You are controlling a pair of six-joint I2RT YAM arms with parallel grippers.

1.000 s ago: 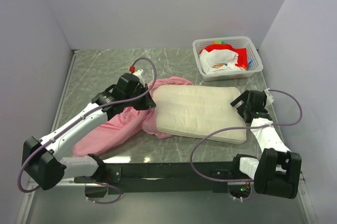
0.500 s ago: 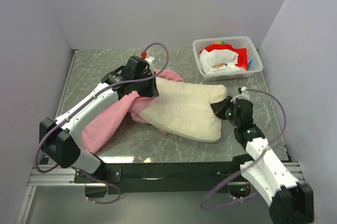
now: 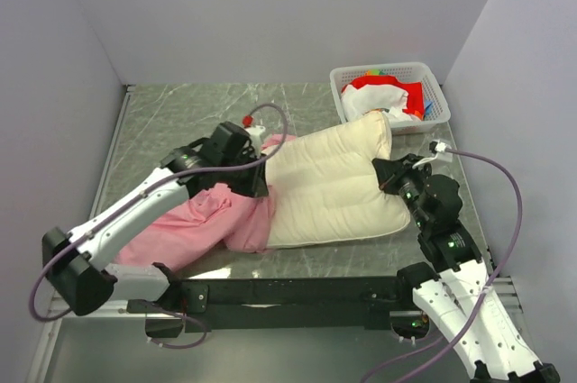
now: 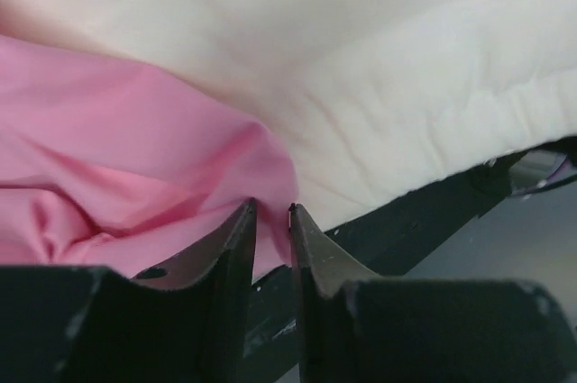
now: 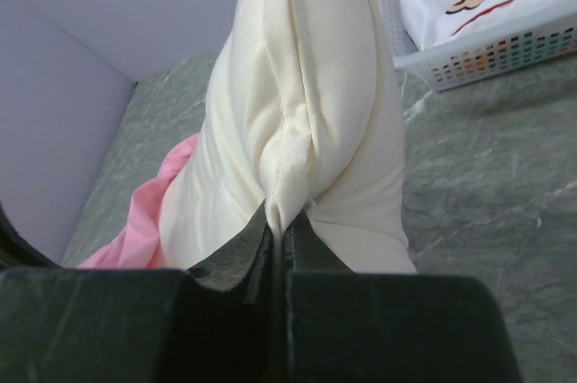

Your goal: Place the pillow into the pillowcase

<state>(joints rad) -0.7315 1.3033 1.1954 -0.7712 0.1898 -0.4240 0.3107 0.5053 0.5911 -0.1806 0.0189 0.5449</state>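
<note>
Gripping the pillow (image 3: 334, 186) by the seam on its right edge, the right pincer (image 5: 278, 221) is squeezed tight on that fold, with no gap between the fingers. That end of the pillow is lifted off the worktop (image 3: 180, 117) and stands up, its far corner right by the white basket (image 3: 388, 68) of red and white cloth in the far right corner. The rest of the pillow lies flat across the middle.

The pink pillowcase (image 3: 198, 221) is bunched up on the near left and runs up to the pillow's left end, touching it, with a bit of pink showing on the far side too. Can't tell if that end is actually inside the opening. The left pincer (image 4: 272, 212) sits at that junction, fingers nearly together and resting at a fold of the pink fabric, just beside the pillow.
</note>
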